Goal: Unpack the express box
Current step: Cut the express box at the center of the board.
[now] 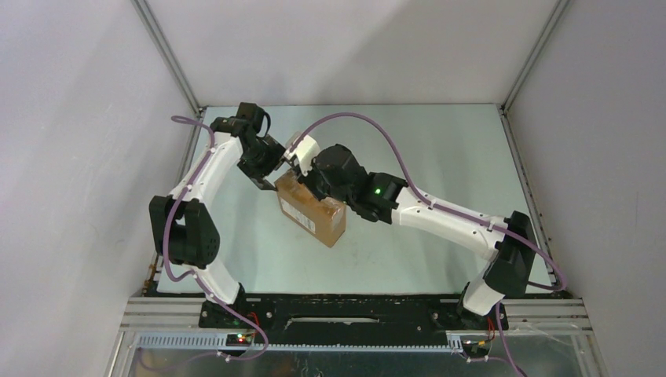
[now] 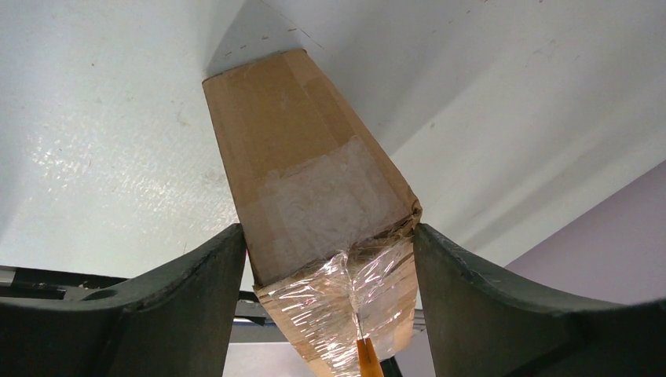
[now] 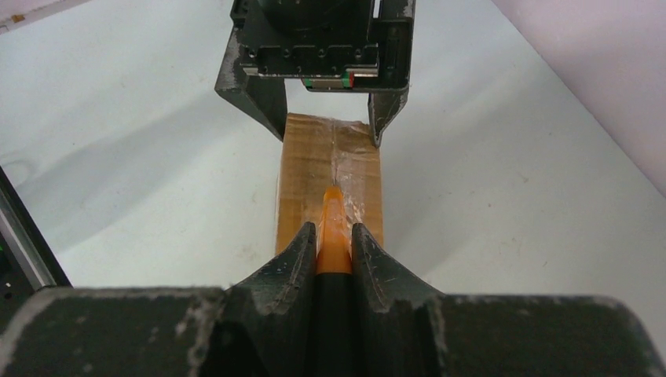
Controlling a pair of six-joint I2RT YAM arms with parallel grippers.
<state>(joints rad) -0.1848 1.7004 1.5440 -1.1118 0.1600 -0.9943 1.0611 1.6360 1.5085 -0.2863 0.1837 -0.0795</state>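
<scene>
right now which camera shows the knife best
Right wrist view: the orange utility knife sits clamped in the right gripper, its tip on the taped seam of the express box. The left wrist view catches only its orange tip at the bottom edge; in the top view it is hidden.

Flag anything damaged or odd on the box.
The express box has a ragged, torn cardboard edge and crumpled clear tape at the end clamped by the left gripper, close to the tip of the right gripper's utility knife. Nothing else stands out.

Express box (image 2: 302, 157) within left pincer (image 2: 328, 230)
</scene>
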